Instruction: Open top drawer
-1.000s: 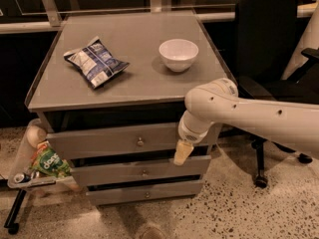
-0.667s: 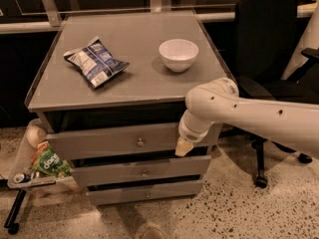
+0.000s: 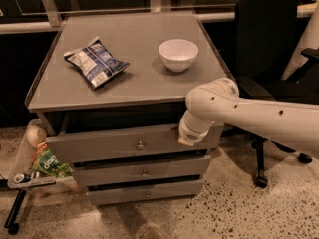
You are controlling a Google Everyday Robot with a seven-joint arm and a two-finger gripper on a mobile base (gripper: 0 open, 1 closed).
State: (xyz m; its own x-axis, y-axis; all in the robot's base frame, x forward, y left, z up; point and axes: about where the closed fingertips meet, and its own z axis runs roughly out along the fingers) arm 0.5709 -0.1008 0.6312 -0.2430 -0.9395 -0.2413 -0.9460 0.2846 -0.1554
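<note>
The top drawer is the tallest grey front of the cabinet, with a small round metal knob at its centre. A dark gap shows between its upper edge and the cabinet top. My gripper is at the drawer's right end, by the upper edge of the front panel, to the right of the knob. The white arm reaches in from the right. The gripper's tip is mostly hidden by the wrist.
Two slimmer drawers lie below. On the cabinet top lie a chip bag and a white bowl. A black office chair stands to the right. A stand with a green bag is at the left.
The gripper's tip hung down in front of the drawer's right end before. It has now closed and is mostly hidden.
</note>
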